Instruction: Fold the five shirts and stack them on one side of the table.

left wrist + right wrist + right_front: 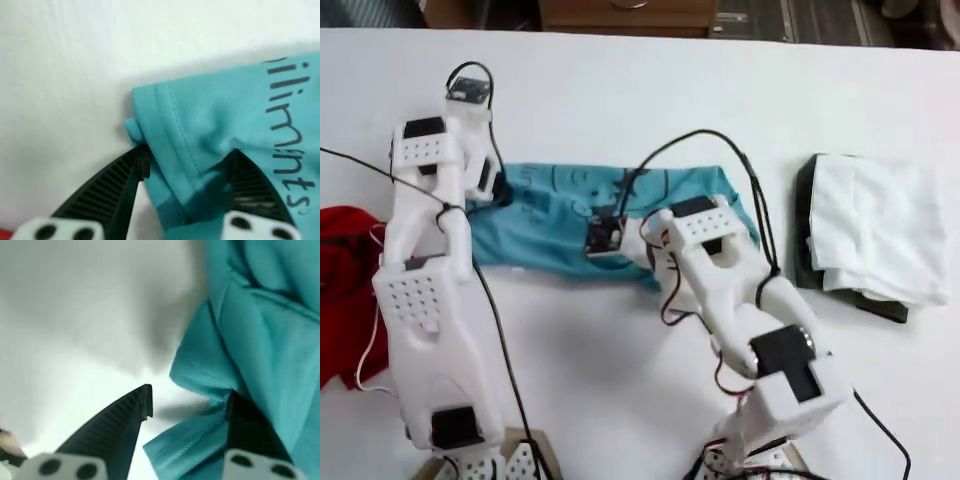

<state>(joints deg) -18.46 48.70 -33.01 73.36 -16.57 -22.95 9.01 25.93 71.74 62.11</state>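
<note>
Teal shirt (550, 215), one, lay between my grippers. My left gripper (187, 167) spread wide, straddling hemmed corner. My right gripper (187, 402) gaped at shirt edge, fabric against one finger. Bare table (620, 90) beyond both. One red shirt (345, 270) outside left; white shirt (870, 220) atop dark shirt (804, 230) outside right.

A wooden cabinet (625, 14) stands in the background.

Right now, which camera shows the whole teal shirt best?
The high view: the teal shirt shows nearly end to end, as a long strip, though the arms cover parts of it. The left wrist view catches a hemmed corner beside some lettering; the right wrist view, a bunched edge.
</note>
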